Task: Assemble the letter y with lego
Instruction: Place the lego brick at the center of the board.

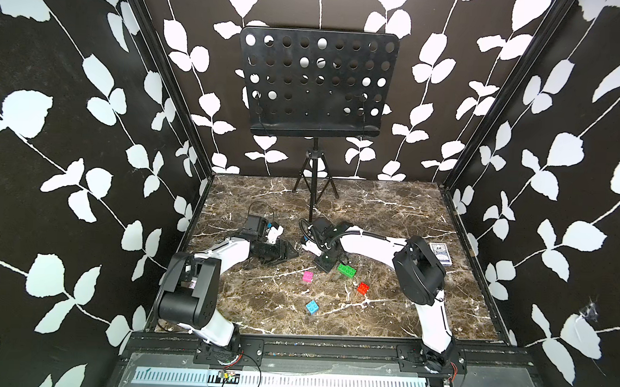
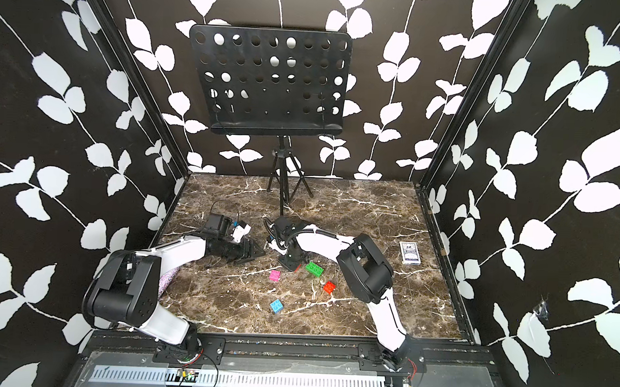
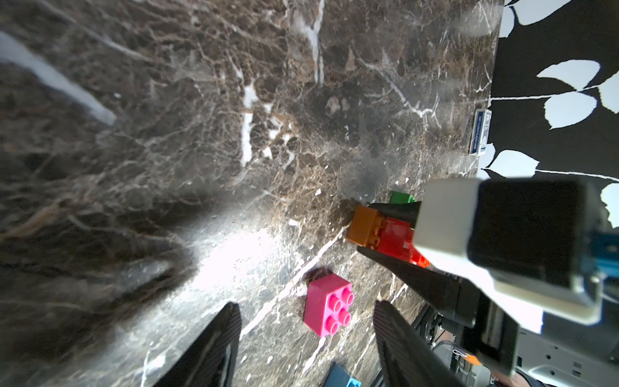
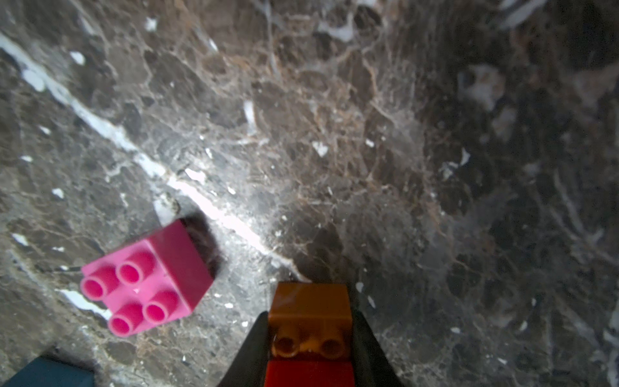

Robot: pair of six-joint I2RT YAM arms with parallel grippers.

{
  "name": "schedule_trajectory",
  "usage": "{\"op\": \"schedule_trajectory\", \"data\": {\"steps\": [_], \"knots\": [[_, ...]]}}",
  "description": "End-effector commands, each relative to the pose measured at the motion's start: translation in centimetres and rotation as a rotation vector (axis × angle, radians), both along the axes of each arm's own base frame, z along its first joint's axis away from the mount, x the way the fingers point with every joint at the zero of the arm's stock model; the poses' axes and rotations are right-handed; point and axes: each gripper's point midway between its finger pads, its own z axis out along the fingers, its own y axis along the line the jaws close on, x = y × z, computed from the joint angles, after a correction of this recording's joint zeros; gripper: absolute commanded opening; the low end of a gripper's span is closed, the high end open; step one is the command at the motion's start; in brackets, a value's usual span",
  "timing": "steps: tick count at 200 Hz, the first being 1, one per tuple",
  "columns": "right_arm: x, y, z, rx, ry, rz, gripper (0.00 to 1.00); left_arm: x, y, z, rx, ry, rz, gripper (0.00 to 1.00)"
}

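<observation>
Our right gripper (image 4: 310,321) is clamped tight on the orange-red brick (image 4: 310,373), with the brown-orange brick (image 4: 310,301) stuck on its end, down by the marble table (image 1: 389,211). Our left gripper (image 3: 306,306) sits half open and holds nothing. The pink brick (image 4: 147,284), green brick (image 1: 346,270), red brick (image 1: 363,287) and light blue brick (image 1: 312,307) lie loose, none touching.

Brown marbled bench (image 1: 389,211), white-veined. Resting on it, 4 loose bricks, none touching: pink brick (image 1: 307,276), green brick (image 1: 346,270), red brick (image 1: 363,287), light blue brick (image 1: 312,306). Near the right edge, 1 blue-patterned card box (image 1: 439,255). At the back, feet of a music stand (image 1: 314,180).
</observation>
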Motion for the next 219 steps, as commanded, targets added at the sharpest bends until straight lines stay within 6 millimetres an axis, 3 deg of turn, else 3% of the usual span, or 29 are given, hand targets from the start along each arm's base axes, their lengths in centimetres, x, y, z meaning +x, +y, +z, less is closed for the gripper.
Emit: {"op": "schedule_trajectory", "data": {"steps": [1,28,80,182,198,219], "knots": [[-3.8,-6.3,-4.8,-0.26,0.163,-0.06,0.03,-0.2,0.3,0.7,0.01,-0.04,-0.007,0.66],[-3.5,-5.4,-6.9,-0.253,0.212,-0.106,0.02,-0.2,0.5,0.7,0.017,-0.046,-0.007,0.66],[-4.0,-6.4,-10.2,-0.338,0.293,-0.152,0.02,-0.5,0.8,1.2,0.036,-0.081,-0.011,0.66],[-2.2,-5.2,-10.3,-0.328,0.262,-0.153,0.16,-0.5,1.0,1.3,0.047,-0.097,-0.014,0.65],[-1.7,-4.9,-9.5,-0.314,0.239,-0.153,0.23,-0.5,1.0,1.3,0.049,-0.101,-0.018,0.65],[-0.4,-4.1,-7.2,-0.269,0.176,-0.158,0.28,-0.5,1.0,1.2,0.05,-0.1,-0.018,0.65]]}}
